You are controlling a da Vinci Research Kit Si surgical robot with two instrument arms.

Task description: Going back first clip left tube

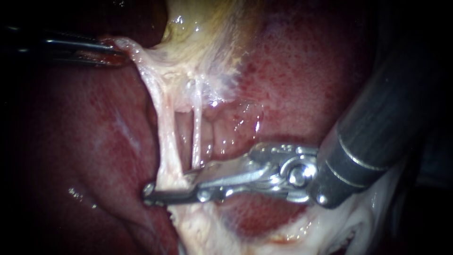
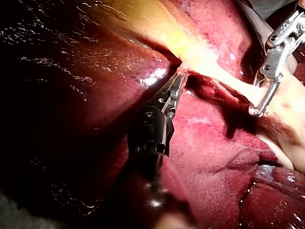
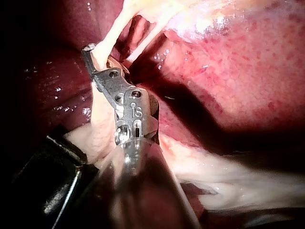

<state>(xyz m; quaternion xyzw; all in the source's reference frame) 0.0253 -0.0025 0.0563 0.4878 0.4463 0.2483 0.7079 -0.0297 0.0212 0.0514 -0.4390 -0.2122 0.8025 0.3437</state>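
The pale, stringy left tube (image 1: 165,137) runs down from the yellowish gallbladder (image 1: 203,28) across the mottled red liver (image 1: 306,71). At the tube's lower end the silver right instrument (image 1: 155,191) has a jaw on each side, pressed against it. No clip can be told apart from the metal. Above and left of the tube, the dark left instrument (image 1: 111,47) holds a pale membrane (image 1: 137,56) taut, jaws closed on it. The withdrawal looks not yet begun — releasing and backing away remain.

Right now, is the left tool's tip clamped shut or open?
Shut: the left instrument pinches a pale tissue strand between both jaws, and it stretches taut.
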